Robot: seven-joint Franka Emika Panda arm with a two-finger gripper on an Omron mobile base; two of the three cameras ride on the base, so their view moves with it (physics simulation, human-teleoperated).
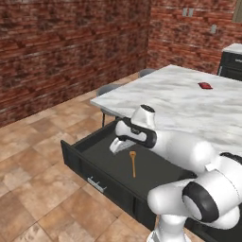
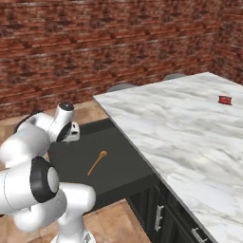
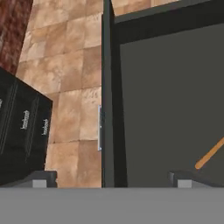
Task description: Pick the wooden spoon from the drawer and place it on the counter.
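Note:
The wooden spoon (image 1: 133,163) lies flat on the floor of the open dark drawer (image 1: 94,156), bowl toward the counter side. From the right base view the spoon (image 2: 97,162) rests mid-drawer (image 2: 124,159). My gripper (image 1: 118,145) hovers over the drawer, just left of the spoon, pointing down, open, with nothing between the fingers. In the hand view the fingertips (image 3: 41,180) stand wide apart near the drawer's front panel (image 3: 108,109), and the spoon's handle end (image 3: 210,153) shows at the right edge. The white marble counter (image 1: 189,106) stretches above the drawer.
A small red object (image 1: 205,85) lies on the far part of the counter (image 2: 190,137). Grey chair backs (image 1: 111,88) stand at the counter's far edge. A silver bar handle (image 1: 96,184) sits on the drawer front. Black cabinet fronts (image 3: 22,135) and tiled floor lie beyond.

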